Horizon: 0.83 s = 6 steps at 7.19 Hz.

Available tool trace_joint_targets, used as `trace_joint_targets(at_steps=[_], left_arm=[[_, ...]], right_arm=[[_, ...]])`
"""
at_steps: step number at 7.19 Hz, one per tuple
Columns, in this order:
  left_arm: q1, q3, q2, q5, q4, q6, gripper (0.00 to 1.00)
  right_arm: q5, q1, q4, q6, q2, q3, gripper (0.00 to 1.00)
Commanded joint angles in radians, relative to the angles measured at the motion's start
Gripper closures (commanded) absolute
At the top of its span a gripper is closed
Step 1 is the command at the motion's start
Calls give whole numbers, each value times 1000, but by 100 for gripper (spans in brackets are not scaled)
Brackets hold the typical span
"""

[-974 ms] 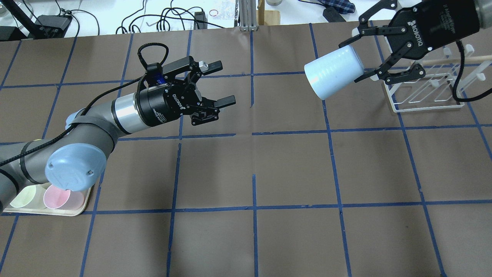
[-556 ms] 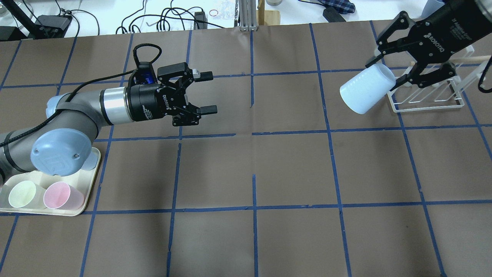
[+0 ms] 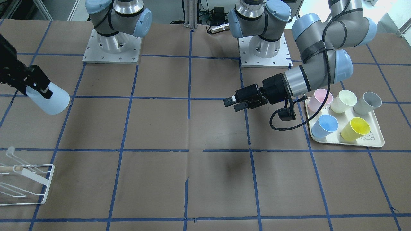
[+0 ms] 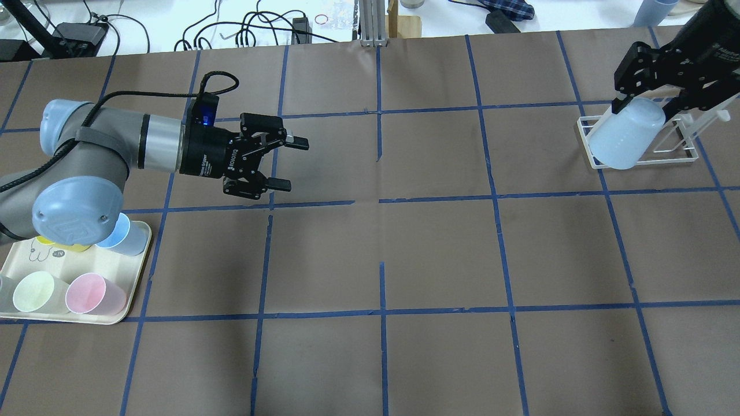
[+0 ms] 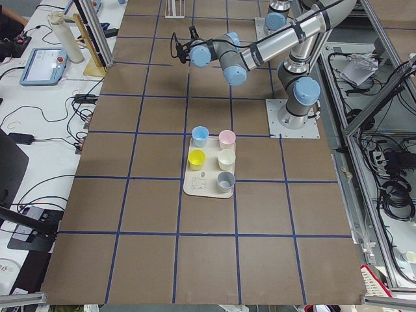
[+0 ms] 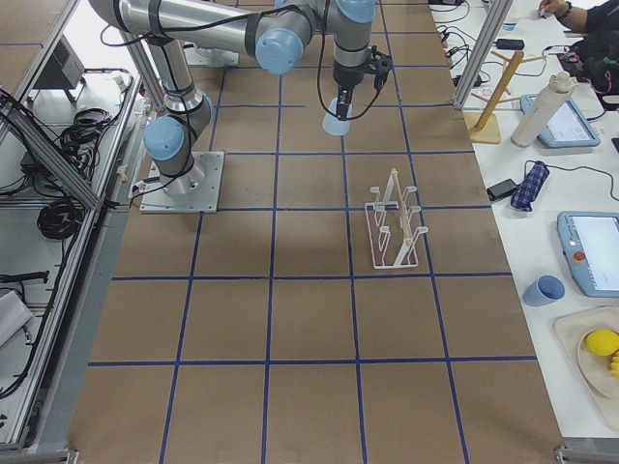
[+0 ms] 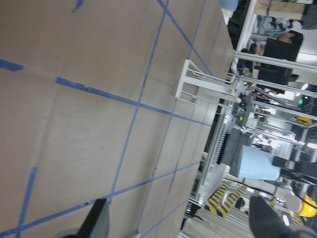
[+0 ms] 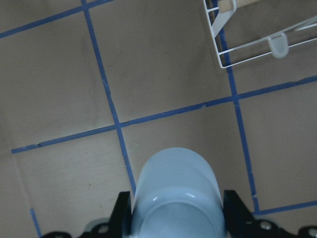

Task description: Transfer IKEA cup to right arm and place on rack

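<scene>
One broad brown table (image 4: 439, 254), gridded with blue tape, carries the whole scene. Above its left half the left arm (image 4: 87, 150) reaches out level, and its pincer (image 4: 292, 164) is released, the jaws spread wide with nothing between them. At the far right the right arm (image 4: 711, 52) points its pincer (image 4: 646, 104) downward, clenched on the IKEA cup (image 4: 627, 136), one finger on either side of it. The white wire rack (image 6: 392, 227) stands on the right part of the table with its wooden dowel along the top. From overhead the pale blue cup overlaps the rack's left corner, but the side and front views show it hanging in the air, clear of the table and apart from the rack, on the robot's side of it. Near the left arm's elbow a cream tray (image 3: 377, 139) lies on the table, holding five upright cups: pink (image 3: 322, 98), cream (image 3: 345, 99), grey (image 3: 369, 102), a deeper blue (image 3: 326, 125) and yellow (image 3: 355, 128).
</scene>
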Motion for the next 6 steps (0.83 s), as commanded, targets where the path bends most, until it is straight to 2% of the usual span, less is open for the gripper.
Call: trace_joint_targets(at_steps=[1,3,6], left_arm=[[-4,44,12,338,45,-21,0],[-24,59,43,566,34,-18,0],[-46,83,112,790,18,-7,0]], right_arm=[[-74,-3,-133,-106,69,2,93],[-79,-24,-215,-206,127,2,93],[-76,-92,-301,-288,205,1,93]])
